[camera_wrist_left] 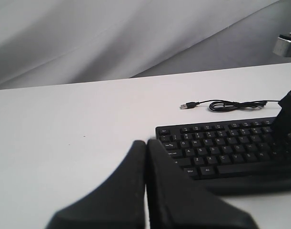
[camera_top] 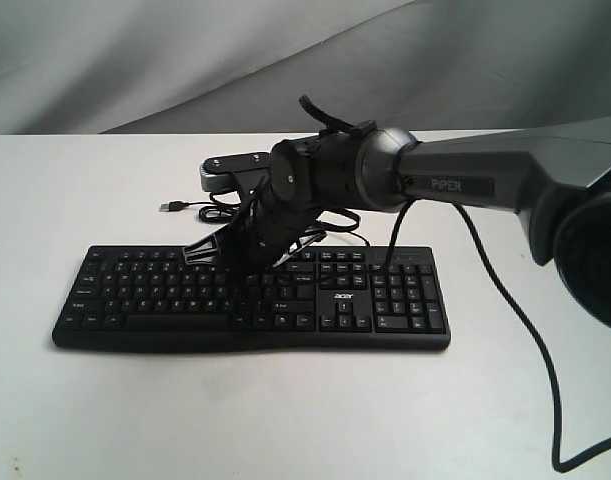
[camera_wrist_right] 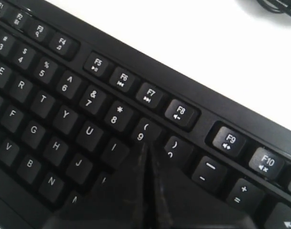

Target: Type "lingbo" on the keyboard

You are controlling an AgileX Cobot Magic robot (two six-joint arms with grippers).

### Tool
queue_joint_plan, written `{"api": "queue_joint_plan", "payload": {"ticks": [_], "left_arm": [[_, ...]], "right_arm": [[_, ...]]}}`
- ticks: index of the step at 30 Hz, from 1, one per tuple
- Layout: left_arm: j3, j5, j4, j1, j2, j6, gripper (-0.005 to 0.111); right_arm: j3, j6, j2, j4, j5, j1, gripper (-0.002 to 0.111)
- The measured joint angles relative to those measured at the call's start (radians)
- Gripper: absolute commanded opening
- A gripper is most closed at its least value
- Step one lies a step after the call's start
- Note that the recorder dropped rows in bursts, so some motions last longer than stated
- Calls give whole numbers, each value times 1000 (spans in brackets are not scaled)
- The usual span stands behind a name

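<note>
The black keyboard [camera_top: 175, 305] lies flat across the middle of the white table, with an acer logo by the arrow keys. My right gripper [camera_top: 251, 264] reaches over it from the right and points down at the right side of the letter block. In the right wrist view the right gripper [camera_wrist_right: 146, 144] is shut, its tip just below the 9 and 0 keys of the keyboard [camera_wrist_right: 50, 95], hiding the key beneath. Whether it touches a key cannot be told. My left gripper [camera_wrist_left: 146, 144] is shut on nothing, off the left end of the keyboard [camera_wrist_left: 221, 143].
The keyboard's thin black cable [camera_top: 217, 212] lies coiled behind it, with the USB plug [camera_top: 172, 206] loose on the table; the left wrist view shows this plug [camera_wrist_left: 185, 106] too. A grey backdrop rises behind the table. The right arm's cable [camera_top: 530, 340] hangs over the table at the right.
</note>
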Motion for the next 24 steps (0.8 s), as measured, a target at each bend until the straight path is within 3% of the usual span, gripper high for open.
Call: {"api": "queue_joint_plan", "payload": {"ticks": [24], "left_arm": [[0,0,0,0,0,0,1]], "right_arm": [[0,-2,6,11,15,0,0]]}}
